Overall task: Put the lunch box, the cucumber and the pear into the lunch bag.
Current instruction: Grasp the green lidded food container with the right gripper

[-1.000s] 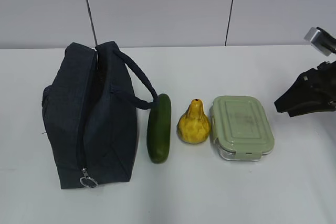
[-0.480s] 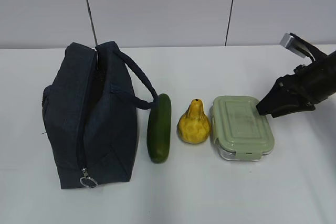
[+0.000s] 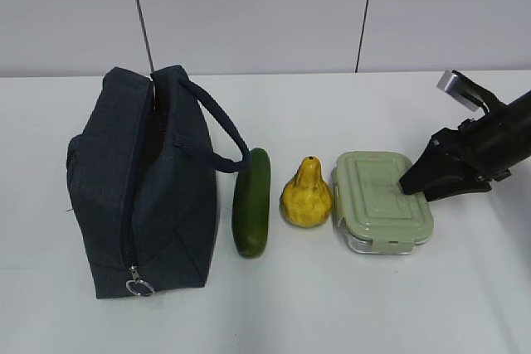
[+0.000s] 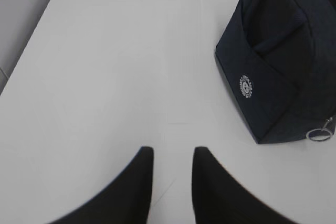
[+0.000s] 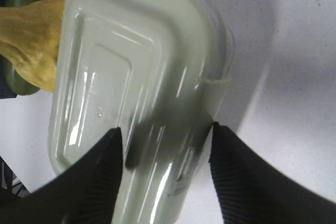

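Beneath the spread right gripper (image 5: 165,145) lies the lunch box (image 5: 131,77).

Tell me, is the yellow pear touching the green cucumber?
Apart. The exterior view shows a strip of white table between the pear and the cucumber; they lie side by side without meeting.
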You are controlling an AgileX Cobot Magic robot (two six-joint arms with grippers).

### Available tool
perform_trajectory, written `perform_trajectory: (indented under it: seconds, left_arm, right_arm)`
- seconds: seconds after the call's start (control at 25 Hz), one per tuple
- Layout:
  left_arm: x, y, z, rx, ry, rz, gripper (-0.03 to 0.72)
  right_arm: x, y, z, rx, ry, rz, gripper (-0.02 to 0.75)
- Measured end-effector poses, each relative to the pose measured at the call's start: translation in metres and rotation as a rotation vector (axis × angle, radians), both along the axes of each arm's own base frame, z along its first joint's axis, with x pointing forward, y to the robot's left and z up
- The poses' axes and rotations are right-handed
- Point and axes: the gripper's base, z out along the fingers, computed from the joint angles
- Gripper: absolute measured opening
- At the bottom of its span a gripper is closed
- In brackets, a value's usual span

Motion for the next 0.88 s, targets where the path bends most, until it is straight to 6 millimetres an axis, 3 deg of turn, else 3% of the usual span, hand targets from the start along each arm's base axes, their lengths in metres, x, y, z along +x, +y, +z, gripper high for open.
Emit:
perform_trajectory:
  seconds: [0.88]
  left_arm:
    - [0.0000,0.0000,0.0000,0.000,0.000,0.000,0.151]
  right_arm:
    - [-0.0001,0.0001,0.0001,0.010,0.041,-0.047,0.440]
